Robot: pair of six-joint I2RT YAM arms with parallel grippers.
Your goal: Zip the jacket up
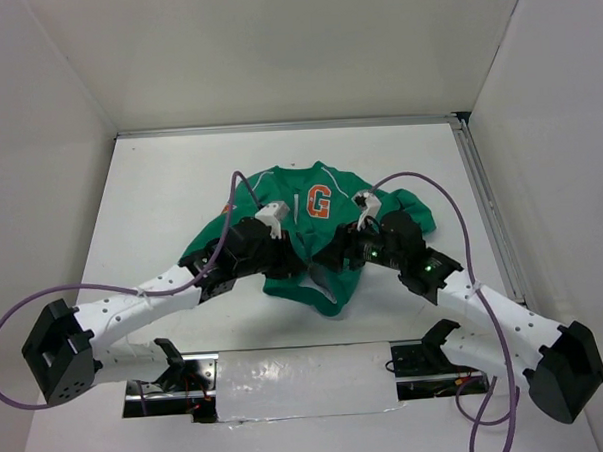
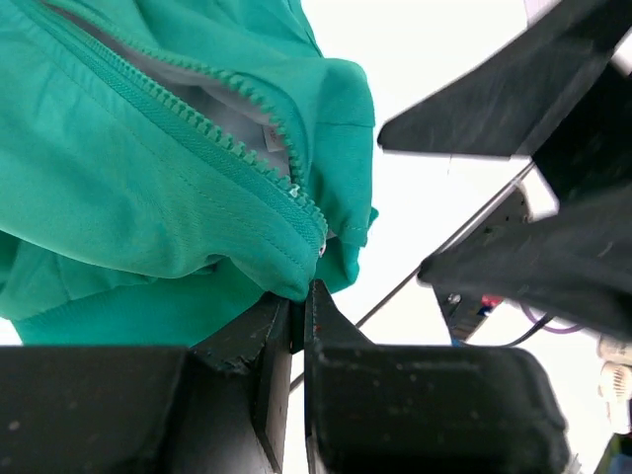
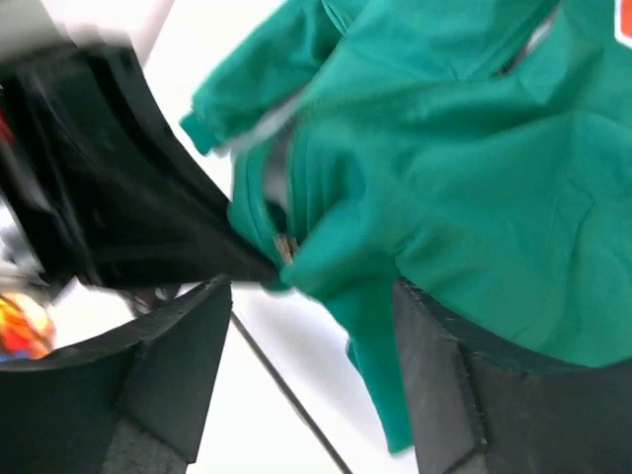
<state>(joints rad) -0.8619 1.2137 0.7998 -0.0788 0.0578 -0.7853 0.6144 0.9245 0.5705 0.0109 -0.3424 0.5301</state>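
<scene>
**White table, one green jacket, left pinching at the zipper foot**

White matte table [image 1: 160, 192] is sitting between plain white walls [image 1: 274, 47]. One jacket [image 1: 304, 231] is lying crumpled mid-table, collar toward the far side. It is a soft green knit with thin white piping and one orange blocky G patch [image 1: 318, 201] on the chest.

Two white arms with black wrists are reaching in, one on each side of the hem. Two purple cables [image 1: 44, 297] are looping off them.

In the left wrist view the zipper [image 2: 197, 128] is showing two rows of chunky green moulded teeth. They are lying apart higher up, with pale grey lining [image 2: 232, 109] showing between them, and are meeting at the bottom corner.

The left gripper [image 2: 299, 301] is clamping that corner. Its two flat black fingers [image 2: 252, 346] are pressed nearly together with only a thin slit between, and the fabric is bunching just above them.

The right gripper [image 3: 308, 296] is standing with its two rounded black fingers [image 3: 188, 336] spread wide, gripping nothing. Folded green cloth is hanging in and behind the gap. This view is blurred, so I cannot tell whether the cloth is touching either finger.
</scene>
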